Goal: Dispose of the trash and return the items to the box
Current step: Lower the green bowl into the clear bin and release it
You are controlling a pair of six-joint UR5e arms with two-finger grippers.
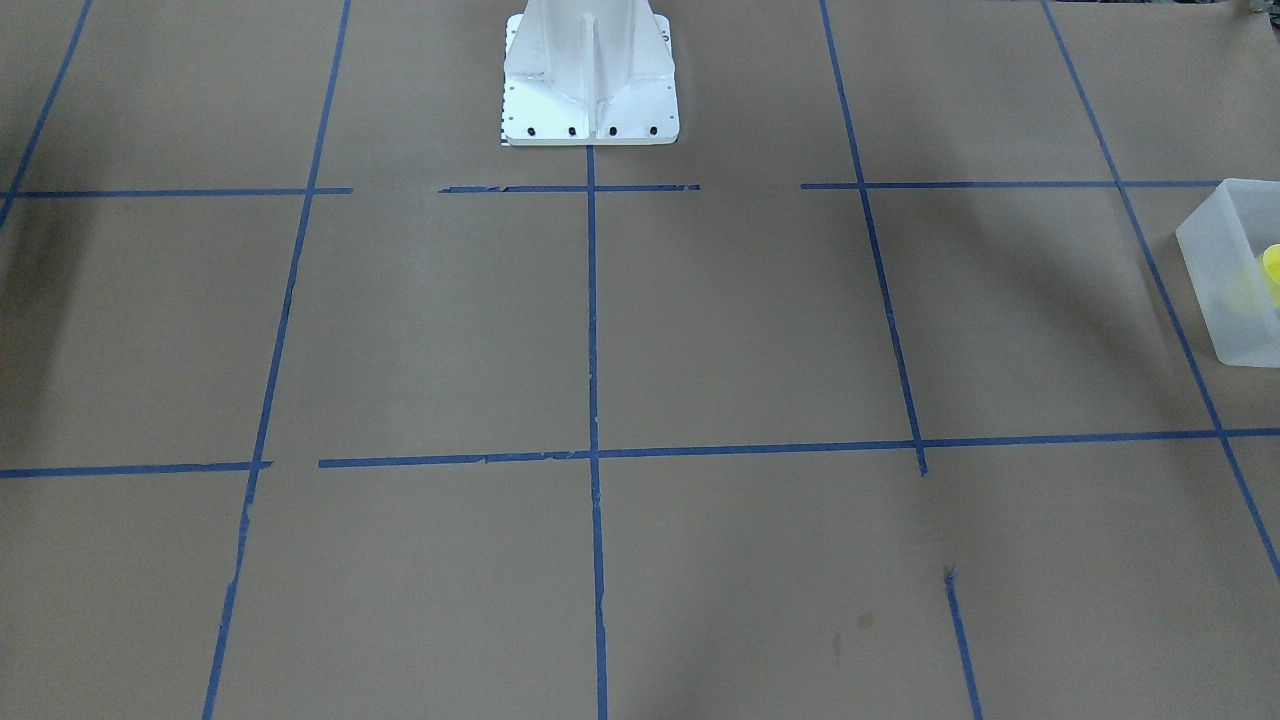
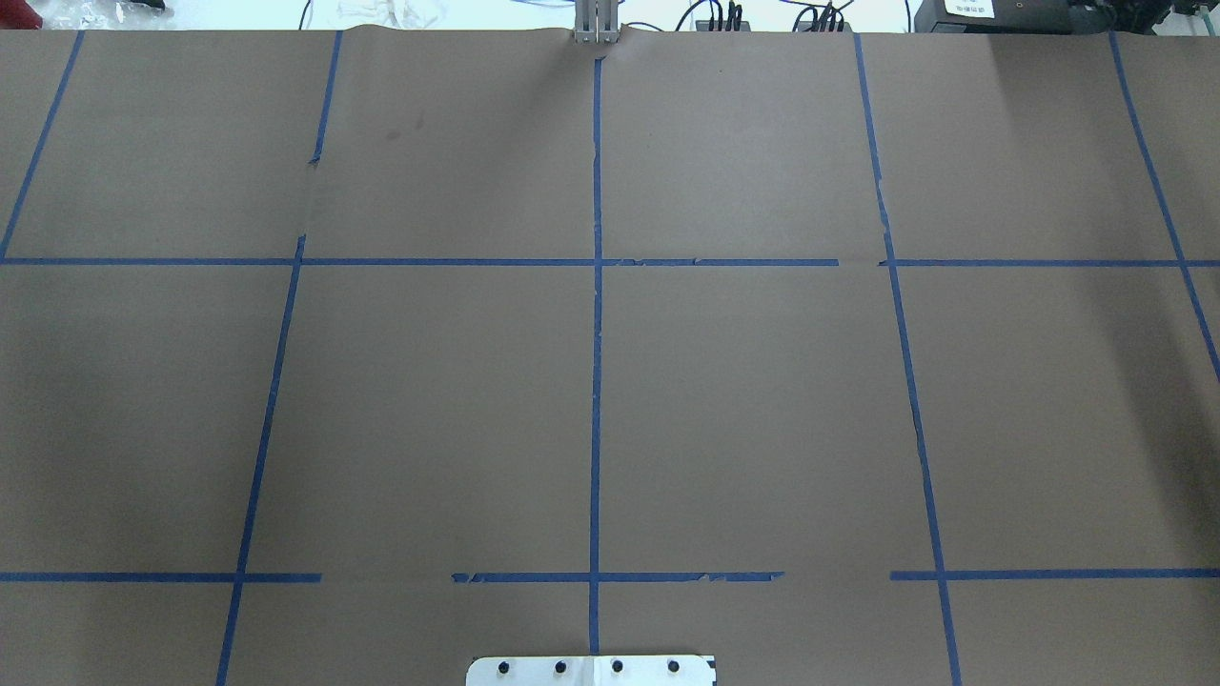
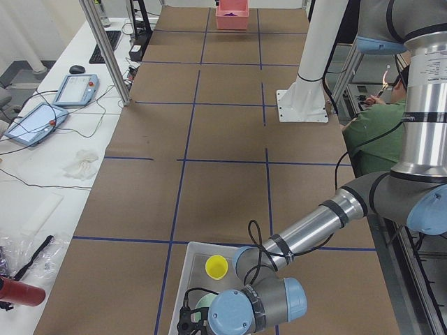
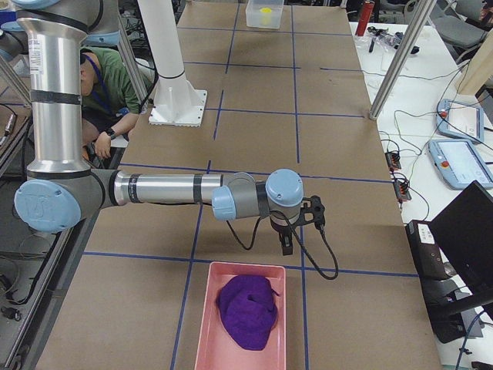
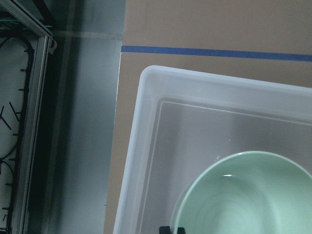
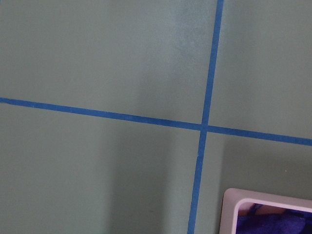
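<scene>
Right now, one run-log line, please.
yellow cup: in box | green bowl: in left gripper | left gripper: over box | right gripper: near pink tray

Brown paper-covered table (image 2: 762, 400), blue tape grid (image 2: 597, 381), operator in green shirt (image 3: 374, 136), teach pendant (image 3: 77, 89)

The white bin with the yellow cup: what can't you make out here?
- Front-facing view: the bin and yellow cup are cut off by the right edge.
- Left wrist view: the green bowl runs off the bottom edge; the left gripper barely shows.
- Left side view: the left arm covers the bin's near end.
</scene>
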